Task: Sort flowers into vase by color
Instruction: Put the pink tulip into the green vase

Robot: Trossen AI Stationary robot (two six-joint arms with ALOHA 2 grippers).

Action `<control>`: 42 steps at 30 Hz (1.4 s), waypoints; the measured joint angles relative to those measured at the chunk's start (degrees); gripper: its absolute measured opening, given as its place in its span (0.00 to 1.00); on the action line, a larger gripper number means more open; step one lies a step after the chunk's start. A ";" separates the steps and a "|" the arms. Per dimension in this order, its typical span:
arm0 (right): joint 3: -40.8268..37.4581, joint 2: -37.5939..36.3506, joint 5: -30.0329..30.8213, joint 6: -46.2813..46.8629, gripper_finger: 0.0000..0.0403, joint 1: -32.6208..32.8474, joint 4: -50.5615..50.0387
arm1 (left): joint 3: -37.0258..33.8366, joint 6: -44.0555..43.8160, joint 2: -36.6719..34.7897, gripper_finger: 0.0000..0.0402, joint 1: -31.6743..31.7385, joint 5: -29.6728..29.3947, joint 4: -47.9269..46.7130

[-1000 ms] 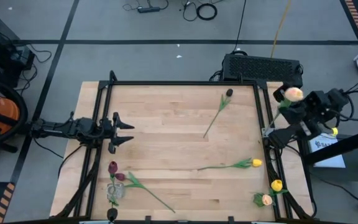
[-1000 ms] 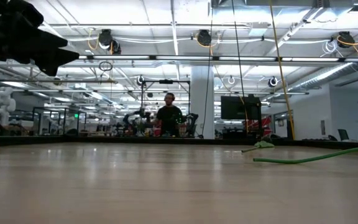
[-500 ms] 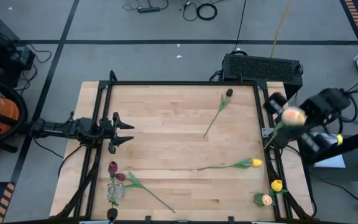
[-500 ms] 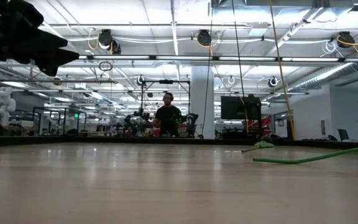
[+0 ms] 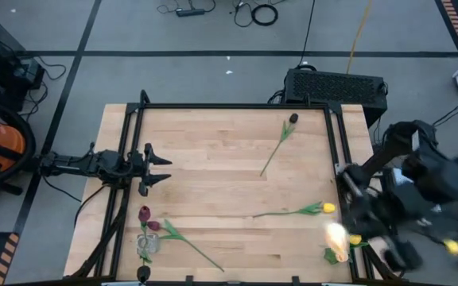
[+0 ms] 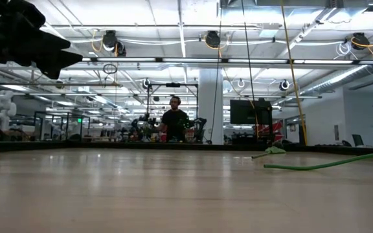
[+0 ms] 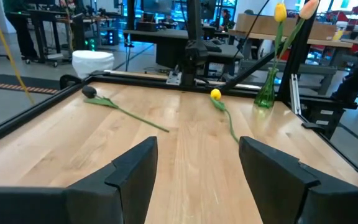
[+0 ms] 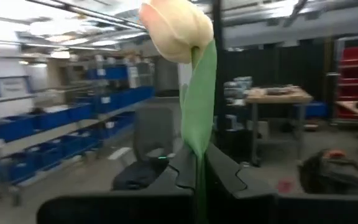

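Note:
My right gripper (image 5: 366, 226) is over the table's near right corner, shut on a pale peach tulip (image 5: 335, 233), whose head (image 8: 176, 28) stands out past the fingers. Beside it a green vase (image 7: 266, 93) holds a yellow tulip (image 5: 355, 237) and a peach tulip (image 5: 340, 255). A yellow tulip (image 5: 327, 208) and a dark tulip (image 5: 293, 119) lie flat on the table. A clear vase (image 5: 145, 245) at the near left holds a dark red tulip and a black tulip, and another dark red tulip lies beside it. My left gripper (image 5: 164, 168) waits open at the table's left side. My right gripper pinches the peach tulip's green stem (image 8: 199, 171) between its two fingers, below the head and a leaf (image 8: 199, 106). The stem runs along the fingers and the head stands beyond their tips. The tulip is lifted clear of the table.
A black frame rail (image 5: 229, 106) runs around the wooden table. A black box (image 5: 336, 83) stands past the far right corner. In the low view a person (image 6: 175, 122) stands far off in the room behind the table, and a green stem (image 6: 329, 164) lies at the right.
My right gripper has swung from beyond the table's far right edge toward the near right corner, carrying the peach tulip. The tulip's head has gone from beside the far right corner to just beside the vase with the yellow and peach tulips.

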 joint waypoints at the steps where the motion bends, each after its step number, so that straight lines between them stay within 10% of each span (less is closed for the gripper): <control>1: 0.86 0.55 1.11 0.13 0.00 2.09 -0.43 | 0.00 0.00 0.00 0.58 0.00 0.00 0.00; 9: -7.26 -0.46 18.28 2.02 0.00 16.92 0.49 | 0.02 0.00 0.00 0.58 0.00 0.00 0.00; 22: -50.53 -2.20 18.46 -7.58 0.00 19.97 61.48 | 0.04 0.00 0.00 0.58 -0.02 0.00 0.00; 35: -54.82 -2.31 22.36 -24.38 0.00 27.29 70.22 | 0.04 0.00 0.00 0.58 -0.02 0.00 0.00; 42: -66.78 -3.89 19.24 -37.38 0.00 31.81 102.03 | 0.04 0.00 0.00 0.58 -0.02 0.00 0.00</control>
